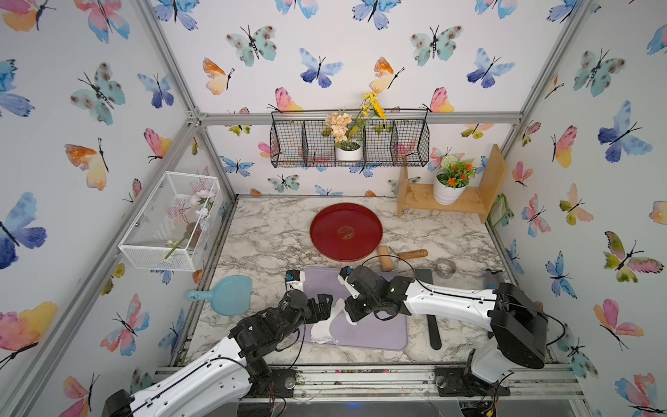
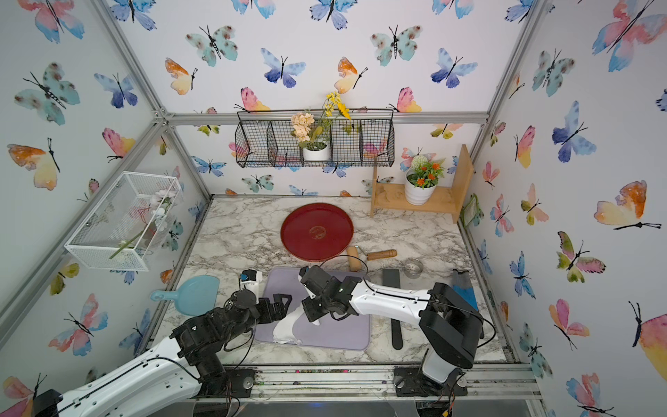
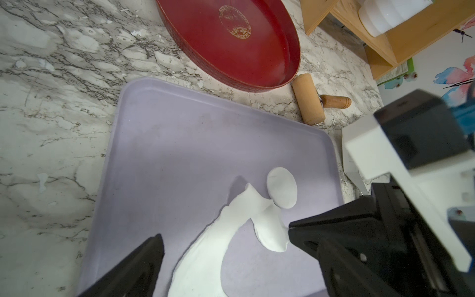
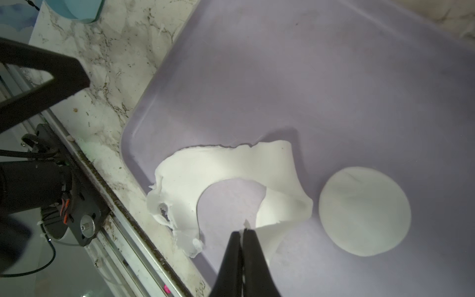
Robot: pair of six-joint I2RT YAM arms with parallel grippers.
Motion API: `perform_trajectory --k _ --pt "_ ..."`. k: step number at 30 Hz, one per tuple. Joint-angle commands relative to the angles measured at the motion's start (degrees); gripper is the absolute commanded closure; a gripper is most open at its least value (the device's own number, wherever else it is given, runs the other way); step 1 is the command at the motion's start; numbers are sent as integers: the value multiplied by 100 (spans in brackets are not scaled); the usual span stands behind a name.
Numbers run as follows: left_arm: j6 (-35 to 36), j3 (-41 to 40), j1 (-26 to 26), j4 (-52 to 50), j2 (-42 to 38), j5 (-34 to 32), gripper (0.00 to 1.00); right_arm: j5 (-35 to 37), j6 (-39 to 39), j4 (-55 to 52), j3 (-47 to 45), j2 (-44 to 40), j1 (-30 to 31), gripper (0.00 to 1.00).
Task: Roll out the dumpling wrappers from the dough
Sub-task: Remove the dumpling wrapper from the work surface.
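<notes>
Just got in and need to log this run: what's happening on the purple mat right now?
The right gripper is shut on an edge of the dough, holding that flap up off the purple mat. One round dumpling wrapper lies on the mat beside the dough. The left gripper hovers open above the dough. The wooden roller lies next to the red tray, unheld.

white arm shells (image 1: 451, 299), black joints (image 1: 375, 299), thin black cables (image 4: 52, 254), black tapered end effector fingers (image 4: 228, 262)

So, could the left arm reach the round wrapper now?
Probably yes: the left gripper hangs open just short of the wrapper, nothing covering it, though the right gripper, pinching the dough, crowds it.
</notes>
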Motion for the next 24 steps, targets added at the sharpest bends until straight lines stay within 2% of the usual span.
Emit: perform_trajectory --k 1,19,20,21,22,24 --pt "-52 -40 29 -209 -195 -324 0 -395 -78 18 293 240 123 94" --pt "-546 46 32 -1289 -1540 -1412 0 -483 -128 -303 1929 1405 322 93" --pt "-565 32 33 -1314 -1591 -1442 0 -492 -115 -299 1965 1449 329 92" --pt "-566 13 34 -1315 -1644 -1451 0 -464 -76 -290 1997 1494 323 84" --pt "-566 0 32 -1315 -1685 -1464 0 -380 -29 -318 2037 1532 327 71" --pt "-565 -15 34 -1324 -1731 -1471 0 -277 -24 -389 2105 1596 322 60"
